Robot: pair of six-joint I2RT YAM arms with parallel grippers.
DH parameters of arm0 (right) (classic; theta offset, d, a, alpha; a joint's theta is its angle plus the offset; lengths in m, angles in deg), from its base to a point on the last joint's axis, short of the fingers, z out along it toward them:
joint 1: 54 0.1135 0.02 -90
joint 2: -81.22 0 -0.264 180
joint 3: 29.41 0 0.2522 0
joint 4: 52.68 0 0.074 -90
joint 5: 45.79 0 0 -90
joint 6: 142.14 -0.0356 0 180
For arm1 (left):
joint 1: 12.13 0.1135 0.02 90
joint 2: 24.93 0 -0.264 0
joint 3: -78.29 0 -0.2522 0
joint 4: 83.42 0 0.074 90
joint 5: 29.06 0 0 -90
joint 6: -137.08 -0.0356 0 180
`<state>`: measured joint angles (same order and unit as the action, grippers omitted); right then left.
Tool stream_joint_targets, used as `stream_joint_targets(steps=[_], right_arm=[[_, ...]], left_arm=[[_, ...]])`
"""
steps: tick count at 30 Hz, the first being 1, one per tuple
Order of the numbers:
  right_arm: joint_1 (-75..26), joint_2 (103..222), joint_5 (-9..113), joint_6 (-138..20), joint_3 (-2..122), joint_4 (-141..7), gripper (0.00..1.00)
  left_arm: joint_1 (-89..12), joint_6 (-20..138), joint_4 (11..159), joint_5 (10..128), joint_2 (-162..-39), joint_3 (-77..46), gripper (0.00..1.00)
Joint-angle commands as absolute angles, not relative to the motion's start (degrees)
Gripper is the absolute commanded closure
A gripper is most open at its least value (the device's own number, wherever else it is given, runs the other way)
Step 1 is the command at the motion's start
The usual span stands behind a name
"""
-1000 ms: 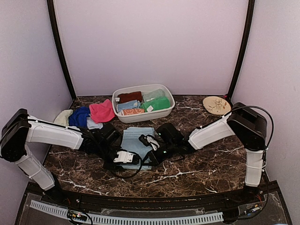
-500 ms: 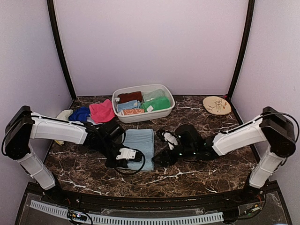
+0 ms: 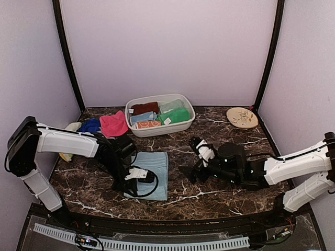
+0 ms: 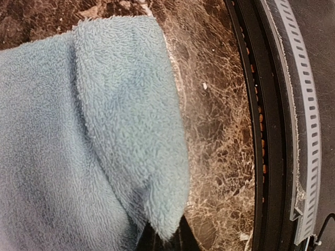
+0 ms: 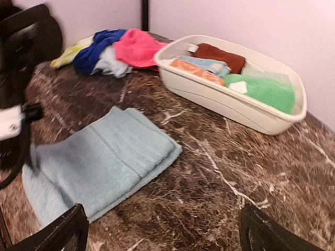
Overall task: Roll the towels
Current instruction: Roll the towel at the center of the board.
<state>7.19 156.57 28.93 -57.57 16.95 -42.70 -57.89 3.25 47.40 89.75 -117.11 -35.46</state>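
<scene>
A folded pale blue towel (image 3: 153,170) lies flat on the marble table (image 3: 225,196). My left gripper (image 3: 125,186) is shut on its near left corner, and in the left wrist view the fluffy corner (image 4: 157,204) runs down between the dark fingertips (image 4: 183,241). My right gripper (image 3: 191,171) stands open to the right of the towel and touches nothing. In the right wrist view its fingertips (image 5: 63,230) frame bare marble, with the pale blue towel (image 5: 99,162) to the left. More towels, pink (image 3: 113,124) and royal blue (image 3: 90,126), sit heaped at the back left.
A white oval tub (image 3: 182,124) at the back centre holds rolled towels in dark red, green, pale blue and orange. A round tan plate (image 3: 242,117) lies at the back right. The table's black front rail (image 4: 261,130) runs close to the left gripper.
The right gripper opened, let go of the pale blue towel and drew back to the right. The left gripper shut on the towel's corner, and the towel shifted slightly nearer.
</scene>
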Motion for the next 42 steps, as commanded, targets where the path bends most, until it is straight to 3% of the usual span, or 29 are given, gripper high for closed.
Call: stream_joint_targets(steps=[1, 6, 16, 30, 34, 35, 40, 42], right_arm=[[18.2, 154.8, 27.8, -37.8, 12.6, -41.1, 0.0], [28.6, 160.7, 23.3, -23.4, 15.0, -43.1, 0.13], [29.6, 180.8, 26.0, -8.8, 24.9, -35.4, 0.28], [24.9, 194.9, 30.3, -7.7, 33.3, -28.9, 0.42], [24.1, 196.2, 31.6, -9.3, 34.3, -31.3, 0.53], [23.8, 196.2, 32.1, -10.9, 34.9, -32.8, 0.55], [21.9, 195.9, 35.6, -16.8, 38.0, -41.3, 0.73], [20.9, 195.2, 37.6, -20.2, 39.1, -44.3, 0.79]], left_arm=[[-56.1, 4.7, 43.0, 95.5, -120.3, -33.1, 1.0], [-52.8, 5.2, 39.7, 100.2, -125.6, -29.4, 1.0], [-51.3, 6.2, 38.9, 101.8, -130.9, -27.1, 1.0], [-50.8, 5.4, 38.3, 101.3, -132.7, -26.2, 1.0], [-50.2, 4.8, 38.3, 101.4, -132.7, -26.0, 1.0], [-50.0, 4.6, 38.2, 101.6, -132.6, -25.8, 0.99], [-44.7, 4.1, 38.1, 106.7, -127.9, -25.7, 0.55], [-41.7, 3.8, 39.2, 107.4, -123.9, -28.2, 0.47]])
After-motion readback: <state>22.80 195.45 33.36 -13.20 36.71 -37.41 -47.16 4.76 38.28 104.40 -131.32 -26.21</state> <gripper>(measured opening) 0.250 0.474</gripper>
